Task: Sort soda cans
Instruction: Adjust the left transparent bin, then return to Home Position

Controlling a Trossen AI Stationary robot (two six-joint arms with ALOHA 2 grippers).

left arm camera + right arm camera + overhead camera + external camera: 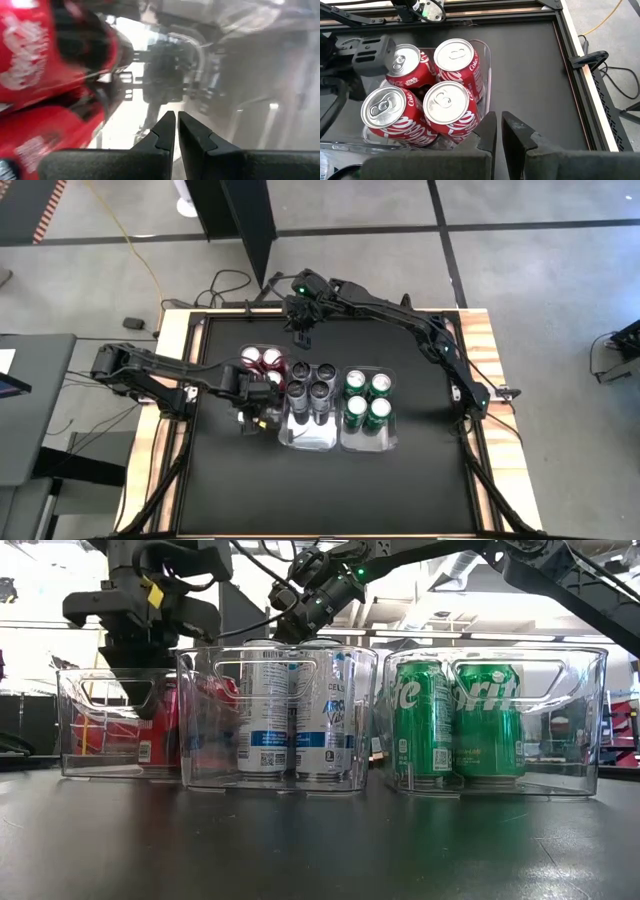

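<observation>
Several red soda cans (pixel 435 95) stand upright in the left clear bin (pixel 80 745). Silver-and-dark cans (pixel 310 385) stand in the middle bin (pixel 200 740) and green cans (pixel 367 398) in the right bin (pixel 585 740). My left gripper (pixel 176 117) is shut and points steeply down at the near end of the left bin (pixel 258 410). The red cans (pixel 45 75) are close beside it and nothing is between its fingers. My right gripper (pixel 498 120) is shut and hangs high over the table's far side (pixel 302 338), slanting down toward the red cans.
The three bins stand side by side in a row across the middle of the black mat. Bare mat (pixel 330 490) lies between them and the near edge, and more (pixel 530 75) beside the red cans' bin. A wooden frame (pixel 490 340) rims the table.
</observation>
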